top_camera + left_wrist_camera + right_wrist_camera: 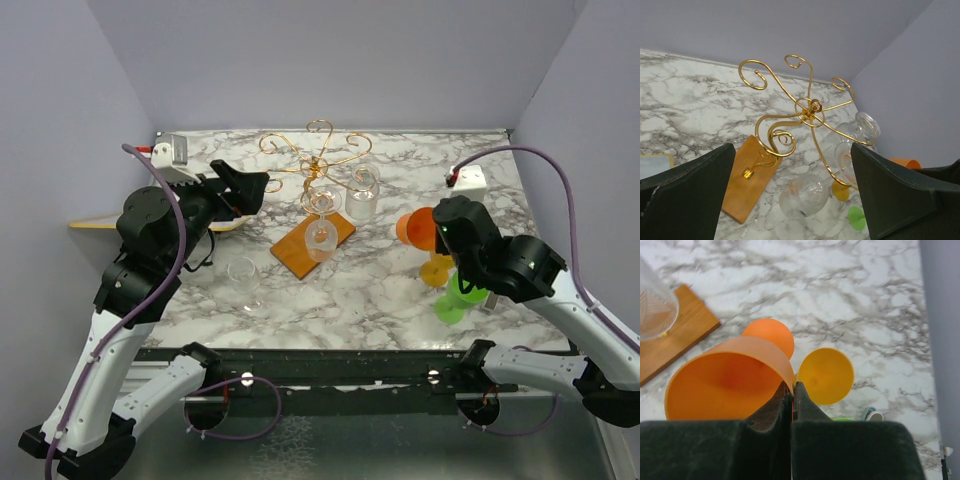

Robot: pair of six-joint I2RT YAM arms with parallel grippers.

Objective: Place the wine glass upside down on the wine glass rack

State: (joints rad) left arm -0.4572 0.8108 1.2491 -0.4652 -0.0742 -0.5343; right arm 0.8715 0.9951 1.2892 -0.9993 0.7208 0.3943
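1. The right gripper (pixel 792 387) was pressed together, pinching the rim of the orange translucent plastic wine glass (pixel 725 375).
2. The glass lay tilted, with its mouth facing back toward the wrist and its round foot pointing away, ahead of the fingers.
3. The gold wire wine glass rack (pixel 318 165) on its orange-brown wooden base (pixel 295 248) stood well apart from the right gripper, off to its left.
4. The left gripper (pixel 792 147) was spread wide and held nothing, with the rack's scroll arms right ahead between its fingers.
5. Two clear glasses (pixel 362 195) hung upside down on the rack.
6. A yellow glass (pixel 826 375) was just past the right fingertips, and a green one (pixel 458 298) sat below the wrist.
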